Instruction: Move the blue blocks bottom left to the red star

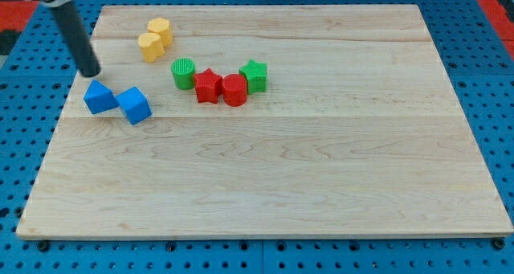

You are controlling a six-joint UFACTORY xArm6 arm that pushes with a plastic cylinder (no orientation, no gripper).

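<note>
Two blue blocks lie side by side at the board's left: a house-like one (pixel 99 97) and a cube (pixel 135 105) just right of it, touching. The red star (pixel 208 85) sits near the upper middle, to their right. My tip (pixel 90 71) is at the rod's lower end, just above and slightly left of the left blue block, a small gap away from it.
A red cylinder (pixel 234 90) touches the star's right side. A green cylinder (pixel 184 73) is on the star's left and a green star (pixel 254 75) at the right. Two yellow blocks (pixel 154 39) lie near the top left. The wooden board (pixel 321 161) rests on a blue pegboard.
</note>
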